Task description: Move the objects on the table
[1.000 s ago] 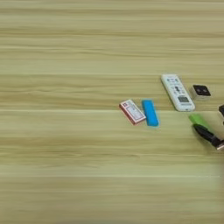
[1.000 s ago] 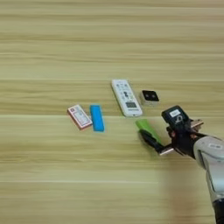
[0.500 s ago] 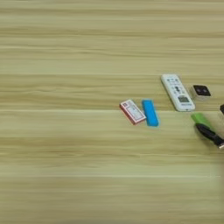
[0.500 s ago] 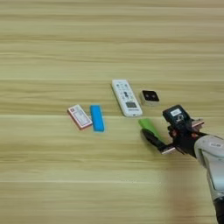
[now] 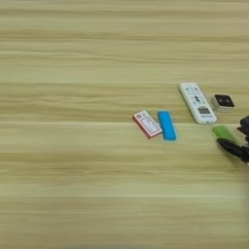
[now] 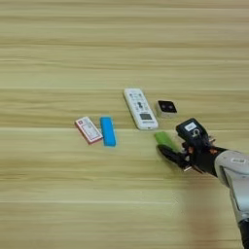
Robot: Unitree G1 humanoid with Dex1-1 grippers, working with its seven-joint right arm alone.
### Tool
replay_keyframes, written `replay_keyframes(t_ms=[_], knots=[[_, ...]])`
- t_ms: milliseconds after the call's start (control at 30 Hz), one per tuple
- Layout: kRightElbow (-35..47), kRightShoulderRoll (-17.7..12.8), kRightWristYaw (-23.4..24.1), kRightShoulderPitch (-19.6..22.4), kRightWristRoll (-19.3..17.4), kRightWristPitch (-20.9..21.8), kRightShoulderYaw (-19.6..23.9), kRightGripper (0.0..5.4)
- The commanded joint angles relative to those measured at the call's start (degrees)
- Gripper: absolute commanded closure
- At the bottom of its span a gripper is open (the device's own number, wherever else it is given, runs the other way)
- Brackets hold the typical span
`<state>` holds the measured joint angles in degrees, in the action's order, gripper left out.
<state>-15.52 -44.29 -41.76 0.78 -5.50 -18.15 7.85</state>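
On the tan wood table (image 6: 58, 58) lie a white remote (image 6: 140, 108), a small black-topped block (image 6: 167, 108) to its right, a red-and-white card box (image 6: 88, 130) and a blue bar (image 6: 108, 131) side by side at the left. A green bar (image 6: 164, 139) lies slanted just below the remote. My right gripper (image 6: 179, 144) comes in from the right and is closing, partly shut, at the green bar's right end. One black finger (image 6: 170, 154) lies along the bar's lower side, the other (image 6: 191, 130) sits above and to the right. The left eye view shows the lower finger (image 5: 230, 147) and only part of the gripper above it.
The silver forearm (image 6: 234, 171) runs off the lower right corner. The remote and the black block sit close above the gripper. Bare wood stretches across the left half and the far side of the table.
The gripper has crept slightly left along the green bar. The bar has shifted slightly right; the other items stay where they were.
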Motion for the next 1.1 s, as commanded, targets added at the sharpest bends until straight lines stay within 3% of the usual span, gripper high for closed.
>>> replay_keyframes(t_ms=[33, 400, 567, 767, 1100], knots=[[-4.56, 1.1, -1.9, -2.89, 2.13, -2.32, -4.81, 2.6], [-5.63, 1.98, -2.51, -2.03, 2.4, -2.11, -5.84, 3.93], [-5.96, 2.91, -1.09, -0.83, 2.5, -1.51, -5.41, 3.94], [-3.72, 5.23, 2.59, 1.67, 0.11, -1.84, -2.26, 3.96], [11.48, 7.52, 9.1, 0.95, -2.55, -7.71, 2.98, 3.99]])
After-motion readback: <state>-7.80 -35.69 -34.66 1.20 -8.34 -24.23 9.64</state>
